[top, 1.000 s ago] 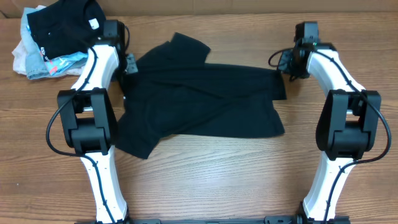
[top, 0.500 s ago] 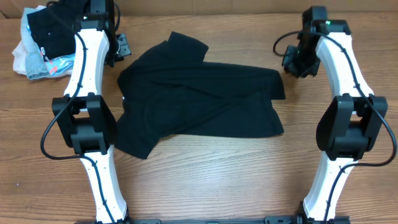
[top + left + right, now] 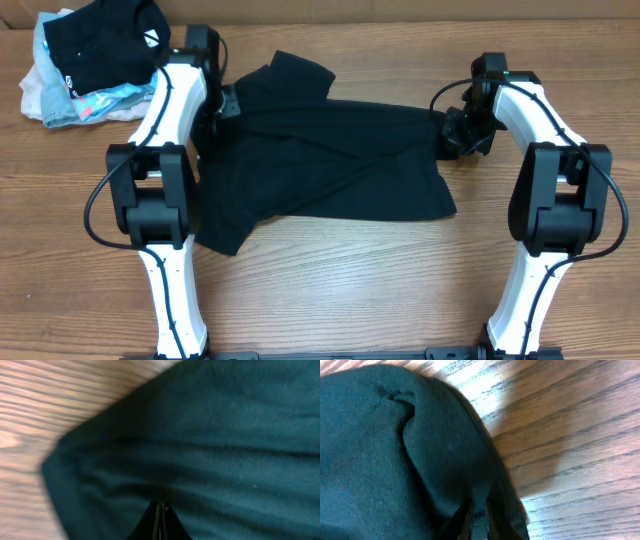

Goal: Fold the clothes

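A black shirt [image 3: 330,160] lies spread and rumpled across the middle of the wooden table, with one sleeve pointing to the back. My left gripper [image 3: 226,103] sits on the shirt's left edge. In the left wrist view its fingers [image 3: 160,505] are pressed together on the dark cloth [image 3: 225,435]. My right gripper [image 3: 450,135] sits on the shirt's right edge. In the right wrist view its fingers [image 3: 479,507] are pinched on a fold of the cloth [image 3: 380,450] beside the bare wood.
A pile of other clothes [image 3: 70,90], with a black garment [image 3: 100,35] on top, lies at the back left corner. The bare wooden table [image 3: 350,280] shows in front of the shirt. Both arm bases stand at the front edge.
Half a second ago both grippers were off the shirt, farther back. Now the left is on the shirt's left edge and the right on its right edge. The shirt has barely shifted.
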`<state>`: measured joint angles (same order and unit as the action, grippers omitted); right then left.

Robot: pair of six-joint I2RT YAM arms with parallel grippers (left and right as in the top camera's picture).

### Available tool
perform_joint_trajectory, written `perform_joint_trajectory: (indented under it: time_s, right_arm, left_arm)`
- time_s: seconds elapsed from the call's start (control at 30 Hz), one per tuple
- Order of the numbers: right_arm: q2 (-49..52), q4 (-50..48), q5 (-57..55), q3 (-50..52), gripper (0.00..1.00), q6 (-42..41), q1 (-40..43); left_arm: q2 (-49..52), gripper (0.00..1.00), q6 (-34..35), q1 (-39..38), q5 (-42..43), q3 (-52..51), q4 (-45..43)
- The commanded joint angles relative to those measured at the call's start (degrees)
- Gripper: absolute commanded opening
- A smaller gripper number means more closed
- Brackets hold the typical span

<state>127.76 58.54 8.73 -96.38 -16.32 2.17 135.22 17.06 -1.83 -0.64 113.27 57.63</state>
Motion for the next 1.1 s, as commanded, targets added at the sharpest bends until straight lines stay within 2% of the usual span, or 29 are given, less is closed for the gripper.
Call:
perform_joint_trajectory:
  time_s: [0.0, 0.17, 0.23, 0.5, 0.67, 0.83, 1.0, 1.07]
  right_arm:
    - [0.3, -0.5, -1.9, 2.4, 0.13, -0.7, 0.0]
    - [0.3, -1.9, -7.2, 2.4, 0.10, -1.9, 0.2]
    - [0.3, -3.7, -8.6, 2.4, 0.04, -1.9, 0.3]
    - [0.3, -11.7, -9.3, 1.4, 0.04, -1.2, 2.4]
    - [0.3, -12.8, -11.8, -2.1, 0.04, 0.1, 4.2]
    - [0.3, -8.4, -11.3, -9.1, 0.04, 0.2, 6.8]
    - [0.3, 2.0, -0.6, -16.3, 0.04, 0.3, 8.0]
    - [0.3, 5.5, 4.5, -17.9, 0.10, 0.3, 8.0]
  left_arm:
    - [0.1, 0.04, 0.7, 0.2, 0.7, -4.0, -2.6]
    - [0.2, 0.04, -1.9, 0.7, 0.7, -8.2, -6.0]
    - [0.2, 0.04, -3.0, 0.9, 0.7, -9.2, -6.8]
    - [2.1, 0.04, -5.3, 1.7, 0.2, -10.4, -9.5]
    - [2.8, 0.04, -5.3, 2.6, 0.0, -10.4, -9.7]
    - [2.8, 0.04, -5.2, 4.0, 0.0, -10.4, -10.1]
    - [2.8, 0.06, -5.3, 4.3, 0.1, -10.4, -9.9]
    - [2.8, 0.07, -5.3, 4.3, 0.1, -10.4, -9.8]
